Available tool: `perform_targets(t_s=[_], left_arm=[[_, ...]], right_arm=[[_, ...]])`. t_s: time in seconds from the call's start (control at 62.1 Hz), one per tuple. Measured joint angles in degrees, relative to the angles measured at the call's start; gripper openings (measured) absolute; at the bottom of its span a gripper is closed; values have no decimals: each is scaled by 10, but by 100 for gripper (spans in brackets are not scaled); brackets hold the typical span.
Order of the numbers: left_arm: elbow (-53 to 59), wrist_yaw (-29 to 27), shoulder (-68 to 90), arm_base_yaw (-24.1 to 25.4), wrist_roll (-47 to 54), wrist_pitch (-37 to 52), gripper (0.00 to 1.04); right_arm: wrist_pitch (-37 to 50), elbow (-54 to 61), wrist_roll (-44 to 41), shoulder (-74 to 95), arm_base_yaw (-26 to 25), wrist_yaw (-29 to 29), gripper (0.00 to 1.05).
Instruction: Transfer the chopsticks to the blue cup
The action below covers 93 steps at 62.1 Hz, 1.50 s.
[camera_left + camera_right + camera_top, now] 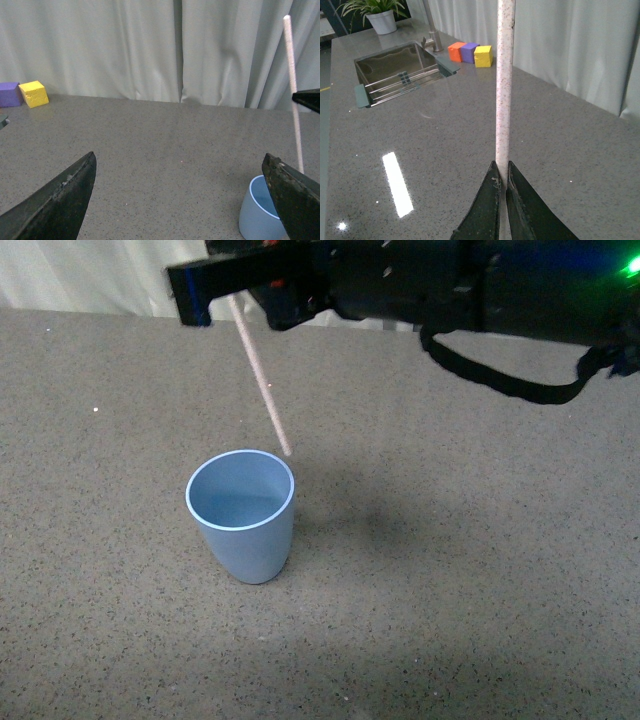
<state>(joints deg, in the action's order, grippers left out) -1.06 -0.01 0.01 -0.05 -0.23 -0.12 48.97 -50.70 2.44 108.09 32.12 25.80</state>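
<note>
The light blue cup (241,515) stands upright and empty on the grey counter. My right gripper (215,290) reaches in from the upper right and is shut on the cream speckled chopstick (261,375). The stick hangs down aslant, its lower tip just above the cup's far right rim. In the right wrist view the stick (503,85) stands pinched between the jaws of the right gripper (501,172). My left gripper (181,175) is open and empty, its dark fingers (65,195) wide apart. The cup (257,212) and stick (294,85) show beside its right finger.
The grey speckled counter (450,570) spreads around the cup. A sink (400,67) with a tap lies far off, with orange, purple and yellow blocks (482,55) beside it. Pale curtains (150,45) hang behind. A potted plant (380,15) stands by the sink.
</note>
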Motion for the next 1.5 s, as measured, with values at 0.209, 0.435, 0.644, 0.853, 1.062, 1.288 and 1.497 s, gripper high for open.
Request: perform_targets(t_s=[0.209, 0.435, 0.644, 0.853, 1.062, 1.288, 1.497], left_arm=[[0, 0, 0, 0, 0, 0, 98], [0, 0, 0, 0, 0, 0, 98], [0, 0, 0, 0, 0, 0, 98], [0, 0, 0, 0, 0, 0, 98], [0, 0, 0, 0, 0, 0, 98], [0, 0, 0, 0, 0, 0, 98], [0, 0, 0, 0, 0, 0, 98]], right_arm=[[28, -21, 19, 59, 21, -6, 1], [16, -7, 2, 84, 26, -7, 1], [18, 0, -3, 77, 26, -2, 35], [35, 28, -1, 43, 23, -9, 70], [9, 103, 2, -34, -14, -61, 95], [-93, 276, -63, -199, -100, -134, 95], [-198, 363, -116, -372, -149, -196, 95]])
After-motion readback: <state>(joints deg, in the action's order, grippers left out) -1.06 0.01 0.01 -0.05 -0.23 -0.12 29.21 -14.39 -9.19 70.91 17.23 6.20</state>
